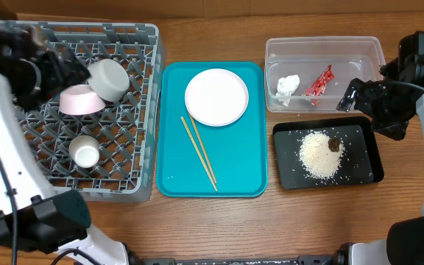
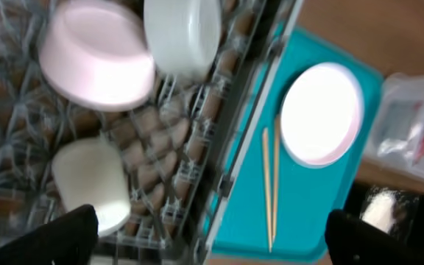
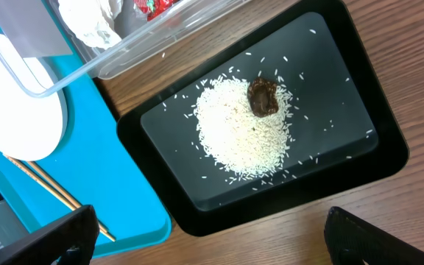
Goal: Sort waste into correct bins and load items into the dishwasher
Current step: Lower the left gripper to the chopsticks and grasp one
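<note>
plainly, the left gripper (image 2: pixel 212 246) was held spread above the dish rack (image 2: pixel 186 143), the right gripper (image 3: pixel 212 246) spread above the black tray (image 3: pixel 344 96); nothing was grasped.

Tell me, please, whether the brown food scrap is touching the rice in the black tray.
Touching. The right wrist view shows the brown food scrap sitting on the rice pile's upper edge, grains packed against it, inside the black tray.
</note>
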{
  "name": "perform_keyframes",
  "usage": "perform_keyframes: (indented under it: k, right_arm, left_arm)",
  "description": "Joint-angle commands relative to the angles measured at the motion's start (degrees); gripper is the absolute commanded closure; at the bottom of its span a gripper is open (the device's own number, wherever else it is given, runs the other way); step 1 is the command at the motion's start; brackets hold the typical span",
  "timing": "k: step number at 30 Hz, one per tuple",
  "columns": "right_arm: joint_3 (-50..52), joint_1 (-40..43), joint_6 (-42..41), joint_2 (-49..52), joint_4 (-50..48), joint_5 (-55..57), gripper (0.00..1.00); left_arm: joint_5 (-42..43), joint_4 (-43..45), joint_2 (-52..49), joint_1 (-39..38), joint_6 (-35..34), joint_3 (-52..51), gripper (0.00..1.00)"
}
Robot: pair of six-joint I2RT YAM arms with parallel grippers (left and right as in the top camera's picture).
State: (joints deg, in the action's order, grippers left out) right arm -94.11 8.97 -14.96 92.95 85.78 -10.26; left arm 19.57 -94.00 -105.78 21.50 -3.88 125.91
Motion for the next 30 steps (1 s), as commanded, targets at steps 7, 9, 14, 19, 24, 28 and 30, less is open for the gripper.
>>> perform_keyframes:
  k: [7,9,14,19,24,28,30]
  right_arm:
    - [-0.13,0.11,0.04,-0.94,0.02,0.2,0.0]
    - [-0.13,0.11,0.07,-0.94,0.11,0.2,0.0]
    - [-0.13,0.11,0.07,-0.94,0.07,0.17,0.0]
    - [-0.13,0.11,0.04,-0.94,0.04,0.17,0.0]
    - [-0.13,0.11,0.04,-0.94,0.07,0.17,0.0]
    - [-0.13,0.11,0.07,-0.94,0.07,0.17,0.0]
    - [-0.13,0.11,0.07,-0.94,0.07,0.17,0.0]
  left_arm:
    - [-10.78,-2.82,1.75,-9.07,-9.77,-1.14,0.0]
    - [-10.78,-2.82,4.09,-10.91,-11.08,-2.93,0.0]
    - [-10.93,-2.82,11.28,-16.2,-15.41,-10.6,0.0]
    - [-14.75,0.92,16.72,-24.76,-22.16,-21.05,0.0]
    - [-15.17,12.52,16.79,-33.9,-27.32,-32.61,0.0]
    - [-15.85,21.9,15.76,-38.16,-29.18,-41.11,0.0]
    - [-15.91,26.34,14.38,-39.6,-29.75,-45.2,0.0]
